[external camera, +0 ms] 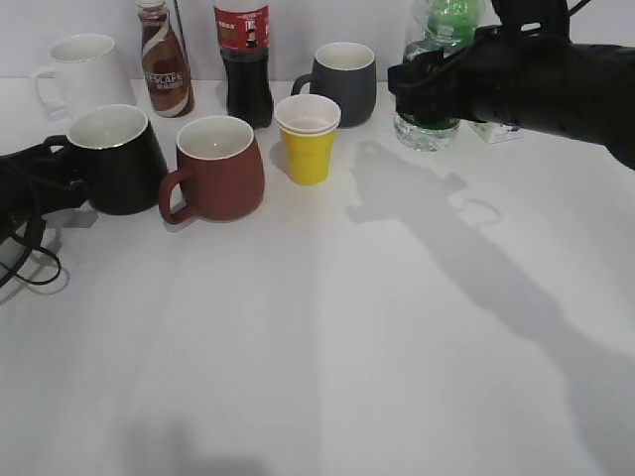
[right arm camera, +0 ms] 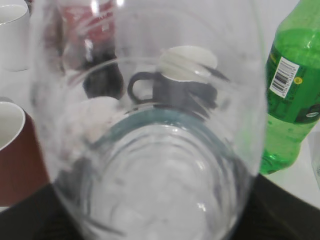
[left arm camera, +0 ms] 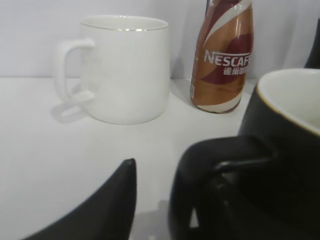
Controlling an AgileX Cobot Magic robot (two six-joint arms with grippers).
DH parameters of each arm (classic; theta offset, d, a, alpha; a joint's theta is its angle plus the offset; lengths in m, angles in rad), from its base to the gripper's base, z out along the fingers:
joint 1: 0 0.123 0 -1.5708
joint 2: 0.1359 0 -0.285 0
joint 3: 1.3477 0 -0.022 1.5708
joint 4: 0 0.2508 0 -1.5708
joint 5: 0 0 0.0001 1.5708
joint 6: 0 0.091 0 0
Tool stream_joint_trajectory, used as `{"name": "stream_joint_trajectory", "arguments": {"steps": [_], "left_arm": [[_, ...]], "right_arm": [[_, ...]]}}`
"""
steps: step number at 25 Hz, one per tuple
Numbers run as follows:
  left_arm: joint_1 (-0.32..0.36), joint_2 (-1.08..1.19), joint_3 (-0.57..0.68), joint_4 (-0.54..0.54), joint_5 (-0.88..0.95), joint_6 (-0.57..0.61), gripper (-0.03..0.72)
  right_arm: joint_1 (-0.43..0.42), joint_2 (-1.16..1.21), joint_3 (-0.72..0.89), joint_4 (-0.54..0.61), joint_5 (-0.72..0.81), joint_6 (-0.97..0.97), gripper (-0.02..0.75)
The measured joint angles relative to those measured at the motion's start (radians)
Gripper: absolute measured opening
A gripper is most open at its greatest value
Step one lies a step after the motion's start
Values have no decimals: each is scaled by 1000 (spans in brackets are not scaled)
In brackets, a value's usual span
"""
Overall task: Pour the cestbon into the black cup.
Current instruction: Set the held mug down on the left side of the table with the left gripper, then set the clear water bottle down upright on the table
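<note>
My right hand point(external camera: 429, 87) grips the clear ribbed cestbon bottle point(external camera: 425, 124) at the table's back right; my left hand point(left arm camera: 165, 200) is opening beside the glossy black cup's point(external camera: 114, 159) handle. I'd set the bottle down and let go of it, clearing neighbouring cups.

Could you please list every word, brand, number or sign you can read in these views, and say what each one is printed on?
"NESCAFE": white letters on the brown and white coffee bottle; the small characters beneath it are unreadable.
Cola bottle: white marks on its red label, too small to read.
Green soda bottle: a barcode on the label; its digits are blurred.
Cestbon: fills the right wrist view, with no legible lettering.
The mugs and the yellow paper cup carry no text.
</note>
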Motion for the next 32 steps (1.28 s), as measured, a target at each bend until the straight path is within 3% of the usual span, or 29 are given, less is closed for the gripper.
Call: {"name": "stream_joint_trajectory", "arguments": {"steps": [5, 25, 28, 32], "left_arm": [[0, -43, 54, 2, 12, -2, 347], [0, -203, 216, 16, 45, -2, 351], [0, -238, 267, 17, 46, -2, 351], [0, -313, 353, 18, 47, -2, 351]], "right_arm": [[0, 0, 0, 0, 16, 3, 470], [0, 3, 1, 3, 30, 7, 470], [-6, 13, 29, 16, -21, 7, 470], [-48, 32, 135, 18, -199, 8, 470]]}}
